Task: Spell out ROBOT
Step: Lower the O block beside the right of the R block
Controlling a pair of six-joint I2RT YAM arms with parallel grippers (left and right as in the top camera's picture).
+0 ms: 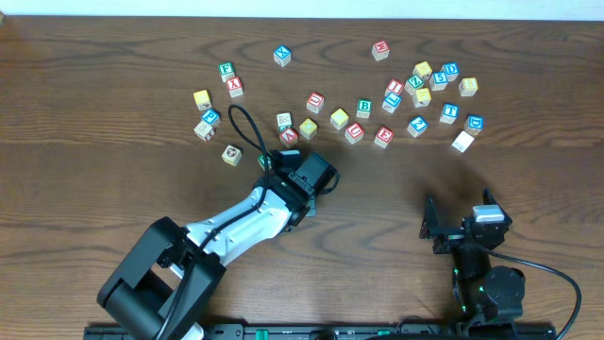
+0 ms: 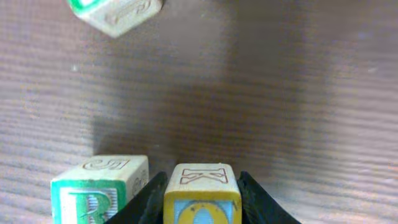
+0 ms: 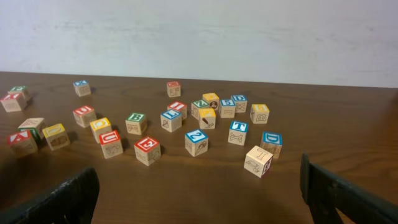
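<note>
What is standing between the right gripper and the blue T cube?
A pale plain-topped cube lies almost on that line, just in front of the blue T cube on the side facing the right gripper. Nothing else shows between them.

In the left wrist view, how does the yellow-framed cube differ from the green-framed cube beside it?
The yellow cube sits between the fingers of the left tool; the green cube stands outside them, at its left in the view. The yellow cube's top shows K; the green cube's top shows 5. Both are wooden cubes with carved tops.
</note>
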